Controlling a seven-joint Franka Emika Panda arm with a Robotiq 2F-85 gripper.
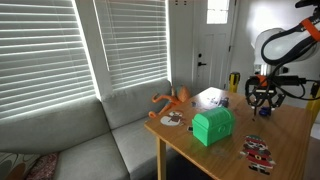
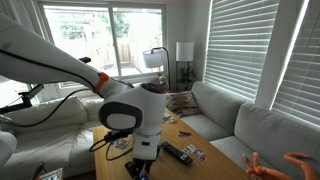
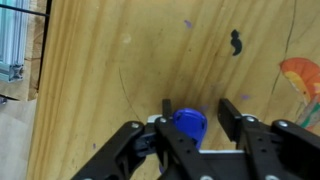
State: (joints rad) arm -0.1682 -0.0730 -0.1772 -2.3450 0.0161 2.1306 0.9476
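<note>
the claw [image 3: 197, 106] hangs straight down over a small blue cap [image 3: 189, 123] on the wooden table [image 3: 100, 70], half-narrowed astride it so its pads face the cap's round sides, with a gap showing at one finger [image 3: 230, 112]. farther off, a green box [image 1: 212, 126] sits near the table's edge and an orange toy [image 1: 172, 100] lies at the corner by the sofa [image 1: 70, 130].

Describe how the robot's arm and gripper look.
The arm is built of smooth, rounded white segments, with a grey joint cap and small orange-red marks near the joints. A thin black cable runs alongside it. The gripper is black, with two angular linkage fingers ending in flat pads.
</note>
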